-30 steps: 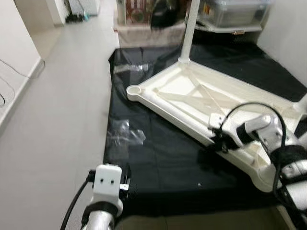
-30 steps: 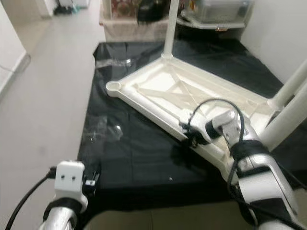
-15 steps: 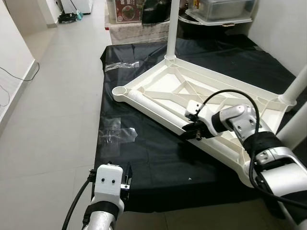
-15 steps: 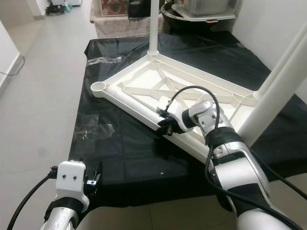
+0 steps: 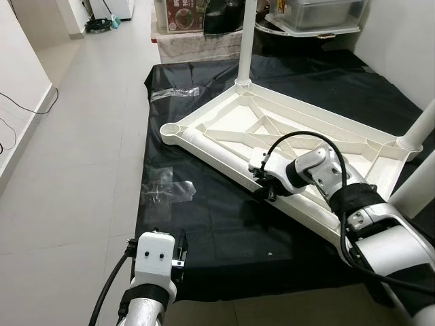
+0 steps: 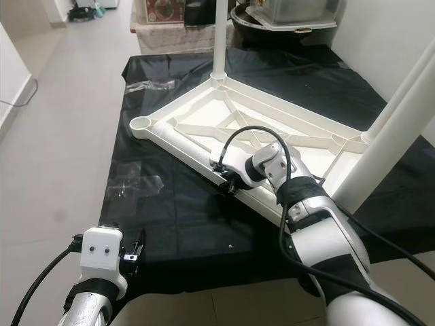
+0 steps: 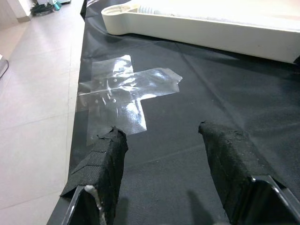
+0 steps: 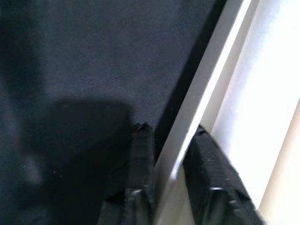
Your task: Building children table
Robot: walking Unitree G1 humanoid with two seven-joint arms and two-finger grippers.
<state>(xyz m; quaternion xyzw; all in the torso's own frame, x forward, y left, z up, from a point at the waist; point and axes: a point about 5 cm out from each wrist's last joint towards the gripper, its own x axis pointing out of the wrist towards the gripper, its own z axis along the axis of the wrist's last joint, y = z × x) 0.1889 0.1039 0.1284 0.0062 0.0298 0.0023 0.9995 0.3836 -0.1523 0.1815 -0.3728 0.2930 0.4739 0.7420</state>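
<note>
My right jaws [image 5: 262,190] have slid further along the near rim of the upturned white table [image 5: 292,132] on the black sheet [image 5: 204,224] and now clench it, while my left jaws [image 7: 164,154] hover released.

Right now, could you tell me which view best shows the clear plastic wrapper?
The left wrist view: the clear plastic wrapper lies flat on the black sheet, close ahead of the left tool. Both eye views show it small beside the white tabletop.
</note>
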